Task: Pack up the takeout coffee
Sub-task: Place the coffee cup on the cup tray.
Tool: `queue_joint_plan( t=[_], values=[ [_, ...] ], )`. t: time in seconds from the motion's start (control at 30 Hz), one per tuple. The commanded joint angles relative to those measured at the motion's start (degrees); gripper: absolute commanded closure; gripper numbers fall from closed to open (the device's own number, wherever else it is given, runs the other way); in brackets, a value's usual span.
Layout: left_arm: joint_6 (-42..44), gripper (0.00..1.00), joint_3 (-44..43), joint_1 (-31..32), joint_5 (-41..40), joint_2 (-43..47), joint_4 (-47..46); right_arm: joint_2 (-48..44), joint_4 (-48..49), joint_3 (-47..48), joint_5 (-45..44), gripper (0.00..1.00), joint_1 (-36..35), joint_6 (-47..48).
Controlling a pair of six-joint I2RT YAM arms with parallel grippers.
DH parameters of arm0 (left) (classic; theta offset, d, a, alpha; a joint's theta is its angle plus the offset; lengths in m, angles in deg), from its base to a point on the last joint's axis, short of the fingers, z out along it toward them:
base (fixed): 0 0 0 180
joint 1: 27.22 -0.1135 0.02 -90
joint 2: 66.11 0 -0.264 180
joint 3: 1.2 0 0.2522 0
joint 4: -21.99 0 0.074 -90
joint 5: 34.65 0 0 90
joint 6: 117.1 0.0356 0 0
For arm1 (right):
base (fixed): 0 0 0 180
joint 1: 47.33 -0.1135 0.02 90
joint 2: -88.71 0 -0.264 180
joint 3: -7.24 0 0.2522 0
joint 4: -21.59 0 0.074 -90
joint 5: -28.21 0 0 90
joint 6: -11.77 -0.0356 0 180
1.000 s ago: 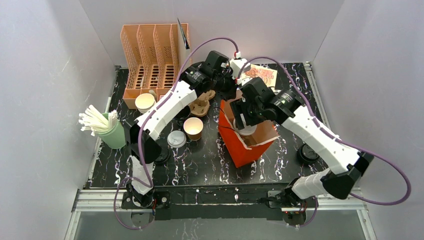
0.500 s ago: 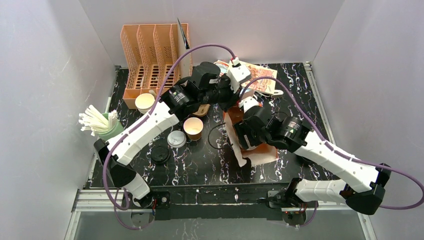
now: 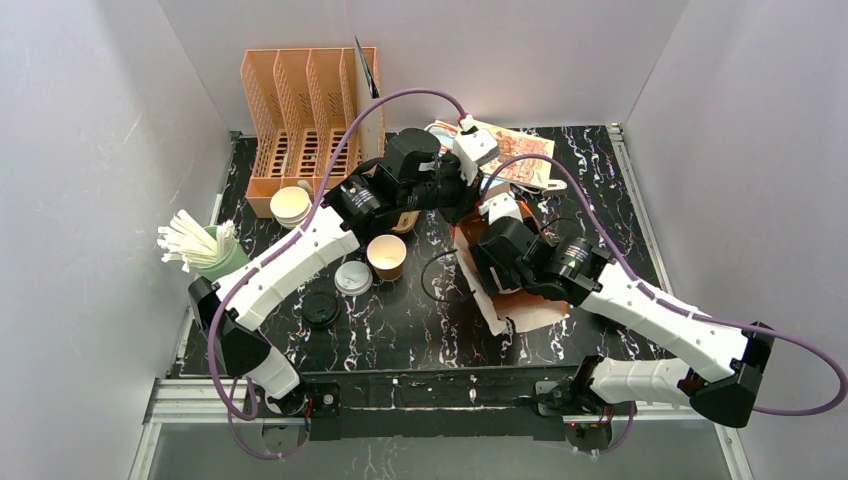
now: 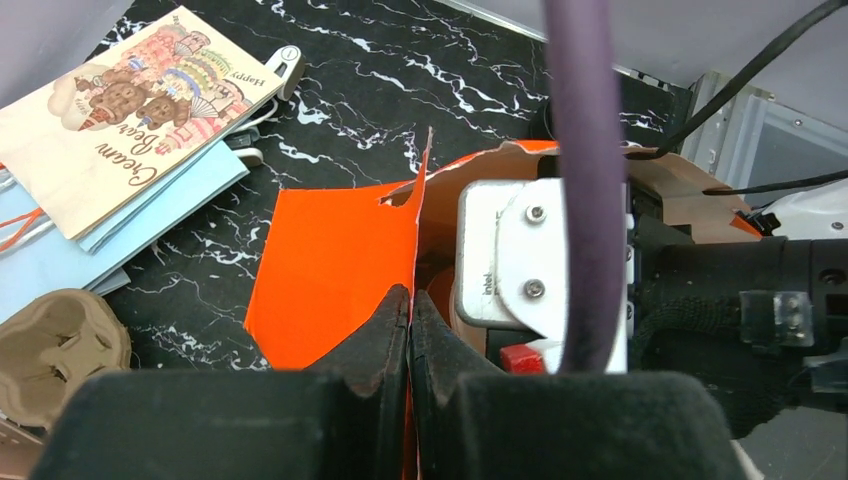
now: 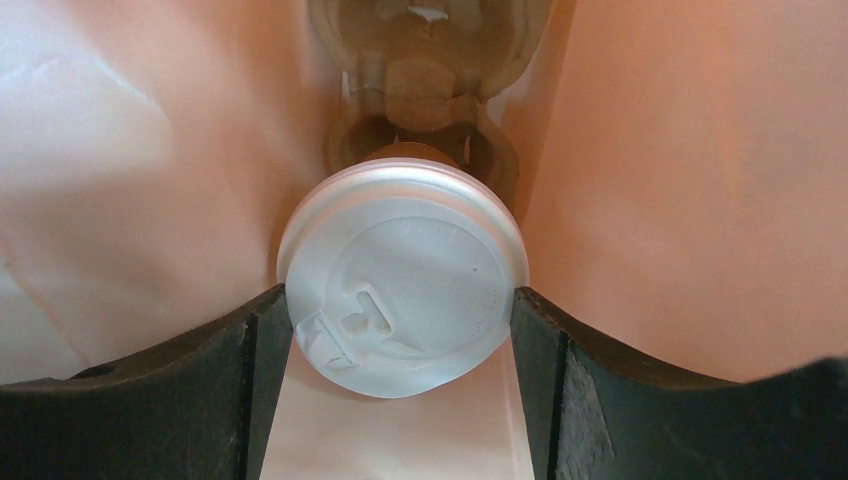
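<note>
Fingers (image 5: 230,390) of R hand (image 5: 400,340) closed on takeout coffee (image 5: 402,265), pads tight vs both sides of its white lid, cup body hidden beneath. Held upright inside orange bag (image 4: 330,260), just above moulded pulp carrier (image 5: 425,60) at bag bottom; contact w/ carrier not clear from wrist view. L hand (image 4: 410,325) pinched shut on bag's torn rim, holding mouth open around R wrist.

Progress, as judged: lid on, cup inside bag, so most of job done. Left to do: seat cup in a carrier pocket, let go, lift R hand out, free the rim. Whether a 2nd drink is wanted: can't tell.

Room: tight. Bag walls close on both sides of R fingers, so little space to spread w/o pushing paper. Straight up looks like the only clean exit. In top view, bag slumped near middle of surface (image 3: 400,330), one wall flap splayed twd near edge.

Outside bag:
- To the L and apart from it: open kraft cup (image 3: 386,256), loose white lid (image 3: 352,277), black lid (image 3: 321,310).
- Near L hand at back: spare carrier (image 4: 55,350) and cards (image 4: 130,110).

Both arms crowded over same spot, w/ purple cable (image 4: 580,150) draped across. Risk of snagging it or tearing rim on the way out.
</note>
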Motion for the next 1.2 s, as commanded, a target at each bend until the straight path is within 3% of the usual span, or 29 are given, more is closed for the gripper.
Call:
queue_joint_plan(
  t=[0.0,1.17],
  values=[
    [-0.70,1.00,0.11,0.19,1.29,0.08,-2.07,0.58,-0.93,-0.49,-1.25,0.76,-0.11,-1.33],
    [-4.52,1.00,0.16,0.19,5.02,-1.39,-1.27,-0.58,13.44,-9.63,-2.73,0.78,1.02,5.16]
  ],
)
